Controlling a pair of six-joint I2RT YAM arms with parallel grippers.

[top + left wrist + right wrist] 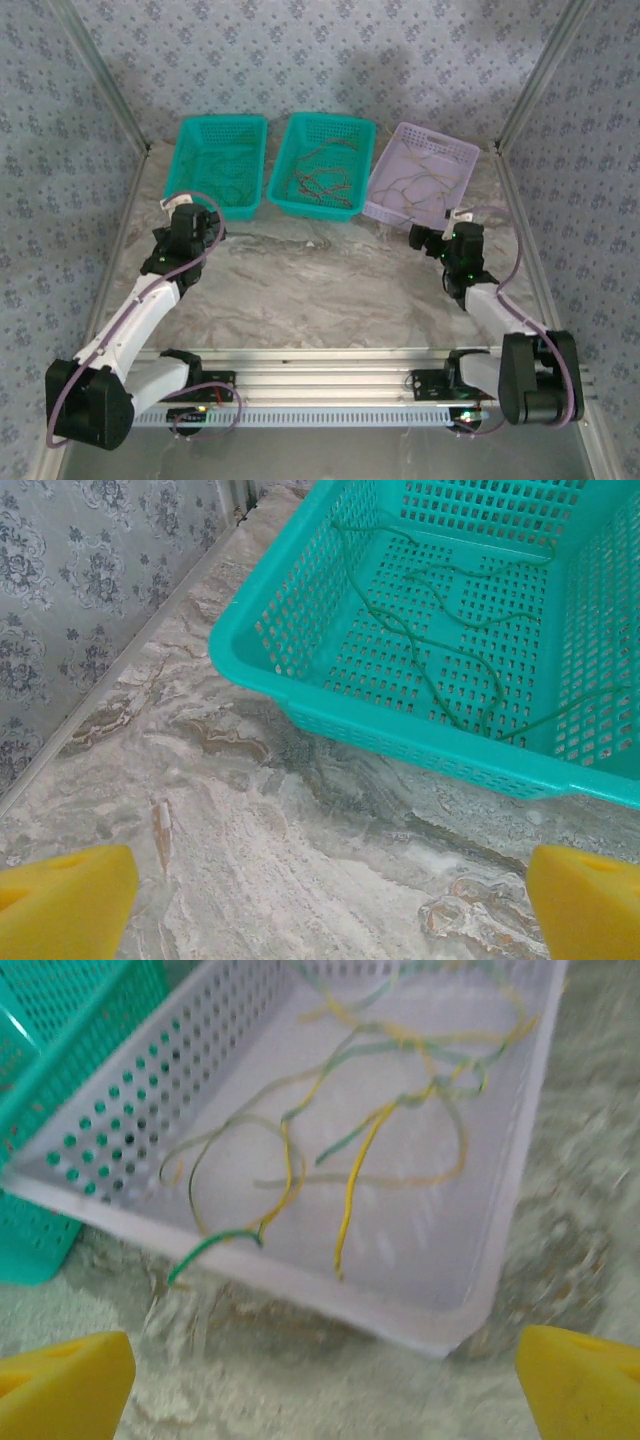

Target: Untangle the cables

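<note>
Cables (318, 180) lie loosely tangled in three baskets along the far edge of the table (320, 285) — green in the left teal basket (222, 119), reddish in the middle teal basket (332, 117), yellow and green in the lilac basket (438, 138) nearest the far right corner. Jaws spread and empty, the left gripper (320, 900) hovers before the left teal basket's near corner, with the green strands running away from it. The right gripper (325, 1380), likewise spread, faces the lilac basket — there a yellow strand (352, 1195) points its near end back toward it.

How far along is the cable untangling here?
Done: left teal basket holds loose green cables. In hand: nothing; left gripper and right gripper hang open, empty. Left: yellow-green cables cross in the lavender basket; reddish cables bunch in the middle basket.
</note>
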